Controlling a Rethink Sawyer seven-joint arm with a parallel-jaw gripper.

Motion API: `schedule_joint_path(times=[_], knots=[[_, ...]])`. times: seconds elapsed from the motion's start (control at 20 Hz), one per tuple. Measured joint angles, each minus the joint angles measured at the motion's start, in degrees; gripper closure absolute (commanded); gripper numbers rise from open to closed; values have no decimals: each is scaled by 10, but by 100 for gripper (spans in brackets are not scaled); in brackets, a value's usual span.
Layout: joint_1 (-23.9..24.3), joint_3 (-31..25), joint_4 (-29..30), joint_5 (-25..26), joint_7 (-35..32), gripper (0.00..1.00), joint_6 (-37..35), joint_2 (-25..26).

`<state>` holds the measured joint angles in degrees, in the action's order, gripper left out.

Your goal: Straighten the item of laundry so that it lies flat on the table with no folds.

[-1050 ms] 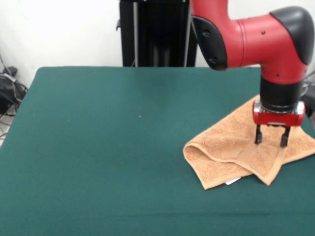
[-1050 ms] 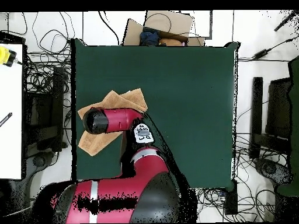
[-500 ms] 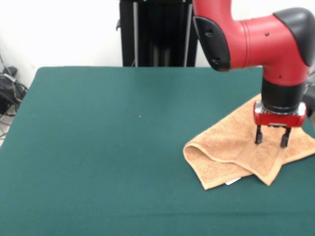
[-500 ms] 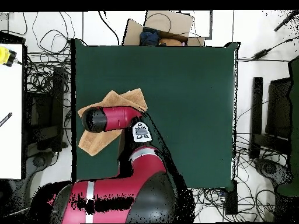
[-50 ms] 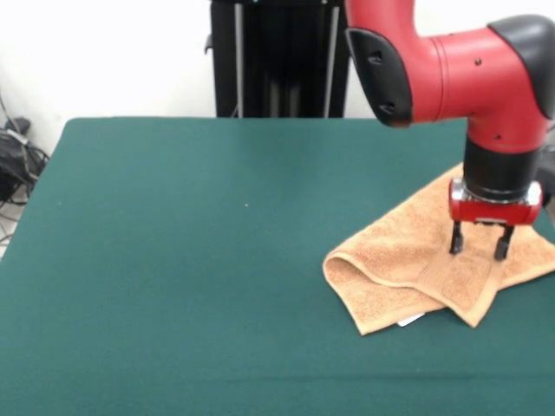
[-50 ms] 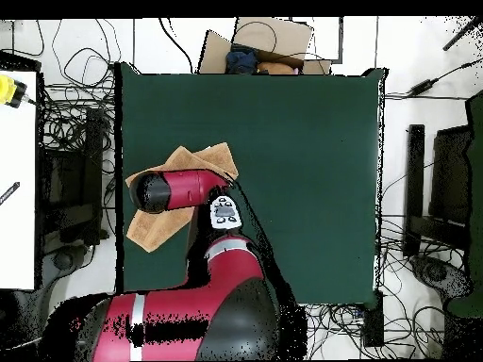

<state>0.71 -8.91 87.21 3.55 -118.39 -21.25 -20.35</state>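
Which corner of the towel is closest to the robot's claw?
The pointed corner at the towel's near edge, just below the gripper in the front view. The rounded folded corner lies further off to the left, and the far corners sit behind the arm.

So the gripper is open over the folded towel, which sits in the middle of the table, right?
Not the middle: the towel lies folded near one side edge of the table, as both the front and overhead views show. The gripper is indeed open over it.
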Motion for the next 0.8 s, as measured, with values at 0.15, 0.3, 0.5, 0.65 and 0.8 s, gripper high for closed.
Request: schedule_joint_path(times=[0.15,0.3,0.5,0.65,0.8], knots=[[-1,1,0,0,0,0,0,-1],[-1,1,1,0,0,0,0,-3],[-1,1,1,0,0,0,1,-9],[-1,1,1,0,0,0,1,-11],[-1,1,1,0,0,0,1,-13]])
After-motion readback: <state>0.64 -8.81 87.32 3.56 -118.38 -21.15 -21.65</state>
